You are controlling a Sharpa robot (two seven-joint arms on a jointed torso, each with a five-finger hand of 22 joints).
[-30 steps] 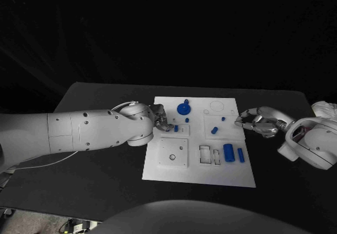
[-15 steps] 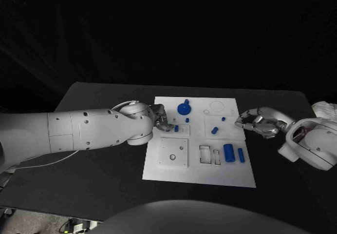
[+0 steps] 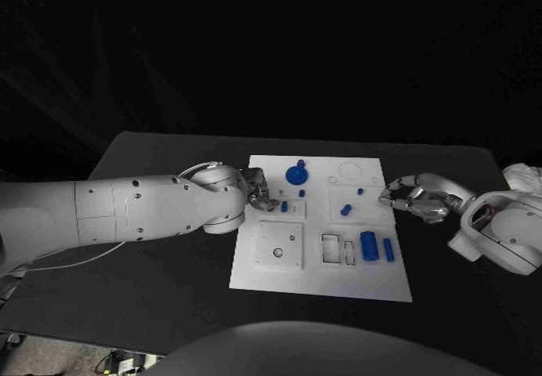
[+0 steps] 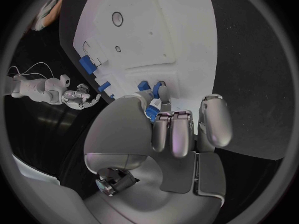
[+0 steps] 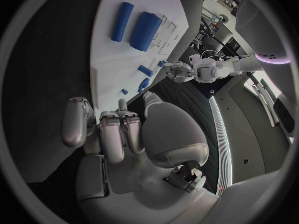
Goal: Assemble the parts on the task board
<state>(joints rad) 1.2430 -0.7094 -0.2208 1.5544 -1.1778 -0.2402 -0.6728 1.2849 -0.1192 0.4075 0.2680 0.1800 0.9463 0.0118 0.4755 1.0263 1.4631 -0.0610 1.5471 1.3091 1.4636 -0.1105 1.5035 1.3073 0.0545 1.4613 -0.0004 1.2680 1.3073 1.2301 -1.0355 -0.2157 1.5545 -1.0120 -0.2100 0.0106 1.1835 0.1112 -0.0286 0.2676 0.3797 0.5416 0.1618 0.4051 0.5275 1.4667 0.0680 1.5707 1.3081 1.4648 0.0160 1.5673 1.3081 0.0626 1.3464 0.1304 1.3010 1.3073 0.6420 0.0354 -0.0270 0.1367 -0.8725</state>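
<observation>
The white task board (image 3: 322, 270) lies mid-table. My left hand (image 3: 262, 197) hovers over its left edge, fingers curled, thumb and fingertips pinching a small blue peg (image 3: 283, 207) that stands in a pocket; the left wrist view shows this peg (image 4: 152, 112) between the fingertips. A blue round part (image 3: 297, 173) stands at the board's far side. Two small blue pieces (image 3: 345, 209) lie mid-board. A thick blue cylinder (image 3: 368, 242) and a thinner one (image 3: 388, 249) lie near the right side. My right hand (image 3: 410, 197) hangs at the board's right edge, fingers curled on nothing.
The black table (image 3: 169, 298) runs wide around the board. A square plate with a hole (image 3: 278, 246) and two rectangular slots (image 3: 331, 247) sit in the board's near half. White cloth (image 3: 522, 174) lies at the far right.
My left hand's fingertips have drawn back slightly from the peg's near side. Nothing else has moved.
</observation>
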